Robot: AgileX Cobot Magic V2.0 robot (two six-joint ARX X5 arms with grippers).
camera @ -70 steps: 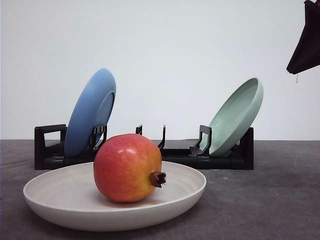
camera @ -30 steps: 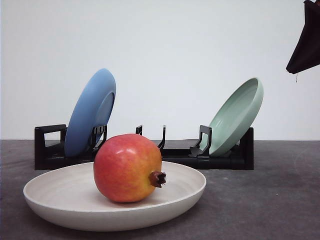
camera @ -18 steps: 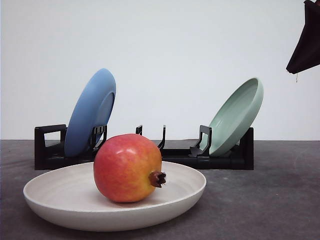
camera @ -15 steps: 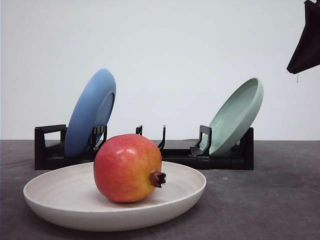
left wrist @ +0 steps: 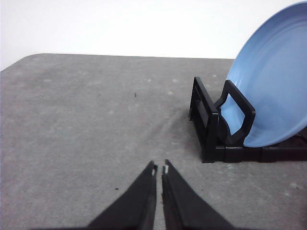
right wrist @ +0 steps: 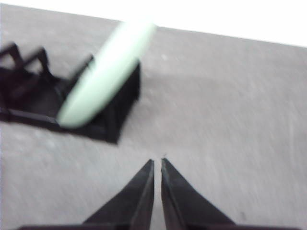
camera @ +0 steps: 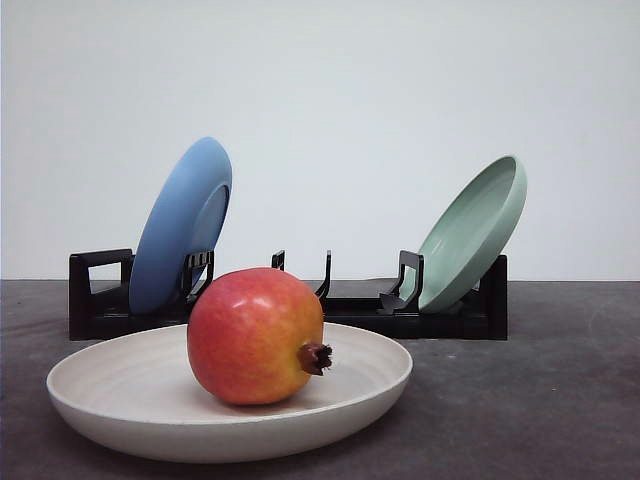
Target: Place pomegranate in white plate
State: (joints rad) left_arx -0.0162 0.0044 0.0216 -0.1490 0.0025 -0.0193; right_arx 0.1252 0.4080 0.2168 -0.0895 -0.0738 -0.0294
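Already the round, glossy red pomegranate [camera: 255, 336] with its yellow-orange blush sits inside the wide, shallow, matte off-white plate [camera: 372, 392], so the placing looks finished and what remains, as I judge it, is only to keep both arms clear. The left gripper [left wrist: 159, 168] has its black fingers pressed together with nothing between them, above bare grey tabletop [left wrist: 86, 120]; the glossy blue plate [left wrist: 273, 91] leaning in the black rack [left wrist: 211, 127] stands ahead of it and off to one side. The right gripper [right wrist: 158, 163] is likewise closed and empty, the pale green plate [right wrist: 103, 72] ahead of it, though that view is blurred. The fruit rests on its side, its small dark brown crown stub pointing sideways along the plate.
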